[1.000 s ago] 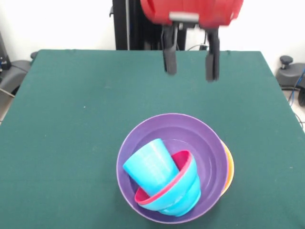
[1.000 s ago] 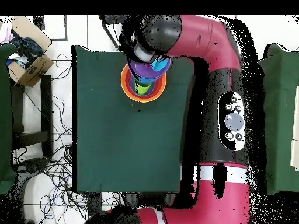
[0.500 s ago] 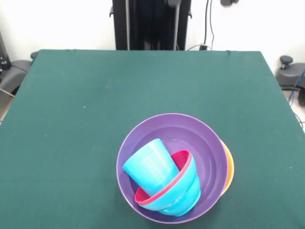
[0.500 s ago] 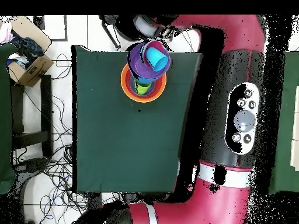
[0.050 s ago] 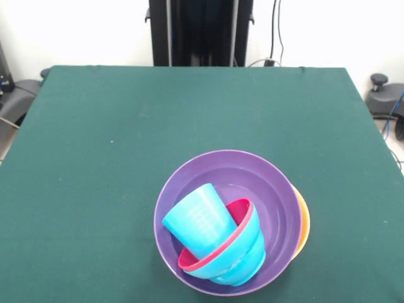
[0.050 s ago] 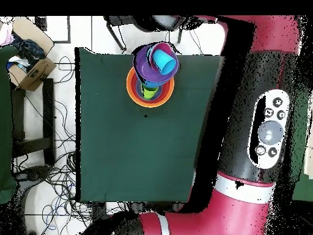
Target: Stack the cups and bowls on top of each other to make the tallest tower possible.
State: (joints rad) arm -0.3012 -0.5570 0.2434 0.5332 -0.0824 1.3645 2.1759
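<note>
The tower (image 5: 230,221) stands near the front edge of the green table (image 5: 126,126). Its top is a wide purple bowl (image 5: 281,189) resting over an orange bowl (image 5: 304,224). Inside the purple bowl a light blue cup (image 5: 199,221) leans tilted against a pink-red bowl (image 5: 243,221) nested in a blue bowl (image 5: 249,259). From above, the tower (image 6: 153,73) shows a big orange bowl (image 6: 131,89), a lime green cup (image 6: 150,92), the purple bowl (image 6: 142,64) and the light blue cup (image 6: 164,61). The gripper (image 6: 164,22) is a dark shape past the table's edge, apart from the tower.
The red arm (image 6: 257,122) runs along the table's right side in the overhead view and bends over its top edge. A cardboard box (image 6: 30,64) and loose cables (image 6: 43,177) lie on the floor to the left. The black pedestal (image 5: 199,31) rises behind the table.
The gripper, open above the tower a second ago, has drawn up and away out of the front view. The arm rose almost straight up. The tower has not moved.
</note>
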